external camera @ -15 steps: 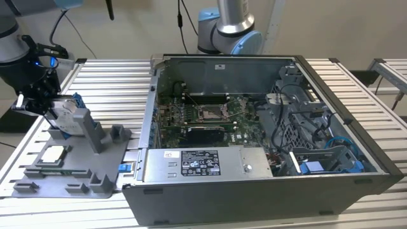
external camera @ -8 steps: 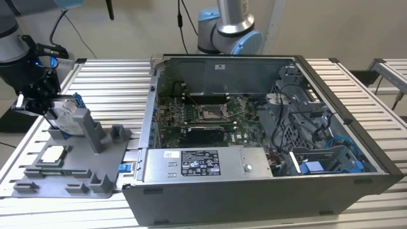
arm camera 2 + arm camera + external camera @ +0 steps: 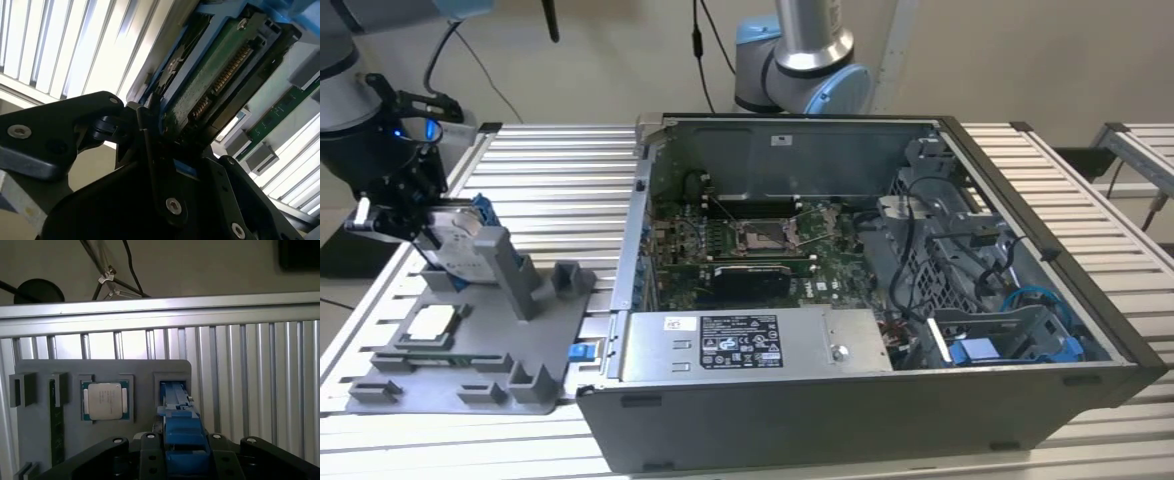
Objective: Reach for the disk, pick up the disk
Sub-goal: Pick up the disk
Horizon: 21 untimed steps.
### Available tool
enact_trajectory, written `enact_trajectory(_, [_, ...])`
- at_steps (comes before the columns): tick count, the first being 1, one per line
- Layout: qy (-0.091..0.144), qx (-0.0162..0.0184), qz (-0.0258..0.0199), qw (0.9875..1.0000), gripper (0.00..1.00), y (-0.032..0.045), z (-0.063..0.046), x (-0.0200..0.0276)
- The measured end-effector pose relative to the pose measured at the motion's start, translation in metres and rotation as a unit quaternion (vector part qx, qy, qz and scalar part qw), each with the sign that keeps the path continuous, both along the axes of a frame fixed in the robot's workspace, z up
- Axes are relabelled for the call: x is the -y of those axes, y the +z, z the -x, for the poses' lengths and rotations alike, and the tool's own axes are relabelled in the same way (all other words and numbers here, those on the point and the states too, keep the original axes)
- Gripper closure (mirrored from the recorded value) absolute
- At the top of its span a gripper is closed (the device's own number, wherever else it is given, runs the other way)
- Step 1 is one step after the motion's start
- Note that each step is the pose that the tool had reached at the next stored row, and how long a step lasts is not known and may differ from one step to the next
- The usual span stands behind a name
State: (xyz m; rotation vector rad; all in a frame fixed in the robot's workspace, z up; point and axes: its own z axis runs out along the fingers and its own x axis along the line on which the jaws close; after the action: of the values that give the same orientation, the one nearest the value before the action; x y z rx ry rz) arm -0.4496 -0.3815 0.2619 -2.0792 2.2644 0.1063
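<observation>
Black gripper (image 3: 183, 445) jaws closed tight on the disk (image 3: 181, 427) — it stands upright, blue-railed, at the grey tray (image 3: 480, 345) on the exterior view's left, beside the open computer case (image 3: 881, 405); a square chip (image 3: 106, 400) lies nearby.

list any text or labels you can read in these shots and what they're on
None can be read.
Power supply label: print too small to read.
White sticker on the back wall of the computer case: too small.
Chip: faint marks on top, unreadable.
Disk: no readable print.
</observation>
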Motion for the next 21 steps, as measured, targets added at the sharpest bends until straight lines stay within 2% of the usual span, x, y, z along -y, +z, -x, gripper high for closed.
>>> enact_trajectory(12, [0.0, 0.0001, -0.0011, 1.0, 1.0, 0.0001, 0.0, 0.0])
enact_trajectory(21, [0.0, 0.0, -0.001, 1.0, 1.0, 0.007, 0.0, 0.0])
